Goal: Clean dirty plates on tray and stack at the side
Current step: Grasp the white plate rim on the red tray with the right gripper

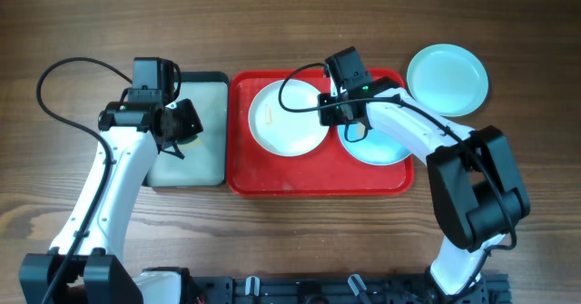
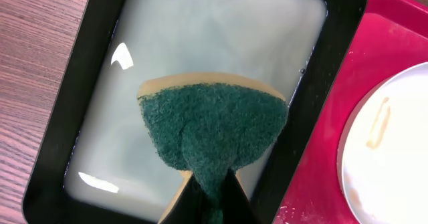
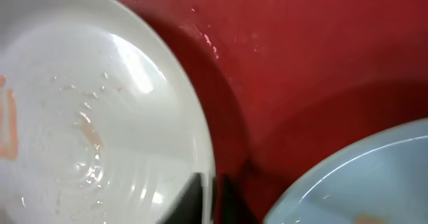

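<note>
Sponge [image 2: 214, 134]: closest thing in the left wrist view. Green scrubby face toward the lens, yellow backing peeking round the top edge.
Left end effector [image 2: 208, 198]: pinching the sponge's lower end and hanging it over the small tray, I'd guess to wet it before scrubbing. Only the dark fingertips show, the rest is cut off at the bottom.
Small tray [image 2: 67, 124]: black rim, milky liquid [image 2: 200, 43] inside. Can't tell if the sponge touches the surface or sits just above it.
White plate [image 2: 394, 150]: cropped at the right edge, lying in the red tray [image 2: 394, 23]. It has an orange smear [image 2: 378, 124], so not clean yet.
Right end effector [image 3: 208, 200]: right wrist view, a dark fingertip on either side of the white plate's rim. Looks nipped onto it, probably to steady or tip the plate for the scrub. Pretty blurry that close though.
Shadow [image 3: 231, 117]: dark band under that rim. Might mean the edge is lifted off the tray, hard to say.
Blue plate [image 3: 361, 184]: only a corner shows bottom right, also in the red tray, near the white one.
Second blue plate [image 1: 447, 79]: overhead view, off the tray on the bench [image 1: 272, 250], just beside the tray's corner. My read is that's the start of the stack.
Right arm [image 1: 408, 127]: covers part of the blue plate and the gap between the two plates.
Left arm [image 1: 118, 177]: its wrist hides the sponge from above.
</note>
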